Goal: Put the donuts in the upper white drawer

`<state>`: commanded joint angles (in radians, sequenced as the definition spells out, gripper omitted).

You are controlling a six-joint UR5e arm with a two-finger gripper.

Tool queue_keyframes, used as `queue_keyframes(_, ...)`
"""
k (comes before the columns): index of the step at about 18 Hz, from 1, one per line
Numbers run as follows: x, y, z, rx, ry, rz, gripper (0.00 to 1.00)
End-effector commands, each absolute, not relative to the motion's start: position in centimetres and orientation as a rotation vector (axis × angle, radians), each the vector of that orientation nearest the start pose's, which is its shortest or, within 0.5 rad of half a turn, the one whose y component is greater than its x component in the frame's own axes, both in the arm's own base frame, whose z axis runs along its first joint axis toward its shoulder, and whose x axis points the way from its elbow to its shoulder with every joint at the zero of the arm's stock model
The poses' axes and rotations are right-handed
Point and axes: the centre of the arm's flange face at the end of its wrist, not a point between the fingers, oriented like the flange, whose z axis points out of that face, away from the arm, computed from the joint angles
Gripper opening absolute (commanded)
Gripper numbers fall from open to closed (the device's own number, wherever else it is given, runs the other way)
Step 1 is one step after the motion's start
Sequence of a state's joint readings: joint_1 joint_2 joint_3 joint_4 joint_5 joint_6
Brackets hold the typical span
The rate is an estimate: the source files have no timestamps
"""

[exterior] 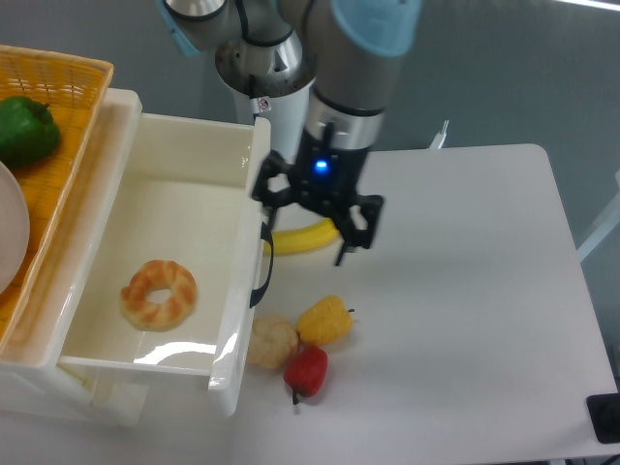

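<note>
The upper white drawer [107, 378] stands pulled out at the left side of the white surface [465, 320], its curved black handle [263, 266] facing the fruit. The donut lies flat on the drawer's floor, near its front left part, with the centre hole showing and nothing touching it.

The end effector [310, 225] hangs outside the drawer, just past its handle side, above the surface. Its two fingers [345, 230] are spread wide apart and hold nothing. A blue light glows on the wrist above them.

A banana [308, 235] lies on the surface just beyond the drawer's handle, partly hidden by the end effector. Nearer the drawer's front corner sit three small things close together: a pale round bun-like piece [271, 341] touching or nearly touching the drawer wall, a yellow pepper [325, 321] just beside it, and a red pepper [307, 371] below the two.

On the far side of the drawer from the fruit, an orange woven basket [60, 145] rests on top of the drawer unit, with a green pepper [25, 129] inside and the edge of a white plate [8, 242] below it.
</note>
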<state>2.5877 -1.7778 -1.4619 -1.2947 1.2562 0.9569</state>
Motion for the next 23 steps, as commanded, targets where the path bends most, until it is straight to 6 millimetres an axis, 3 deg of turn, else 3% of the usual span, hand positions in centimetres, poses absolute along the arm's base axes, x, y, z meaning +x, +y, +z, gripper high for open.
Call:
queue_keyframes(4, -44.3, 42.6, 43.0, -2.898, 0.12, 0.014, 1.0)
queue_keyframes(11, -50.1, 41.4, 35.2, -3.056, 0.278, 0.072, 1.0)
queue_keyframes(16, -52.3, 40.7, 32.8, -3.083, 0.309, 0.047, 1.0)
queue_keyframes(20, -55.1, 38.2, 30.0, -3.054, 0.646, 0.006, 1.0)
queue_keyframes(23, -56.0, 37.5, 29.2, -3.048, 0.656, 0.04, 1.0)
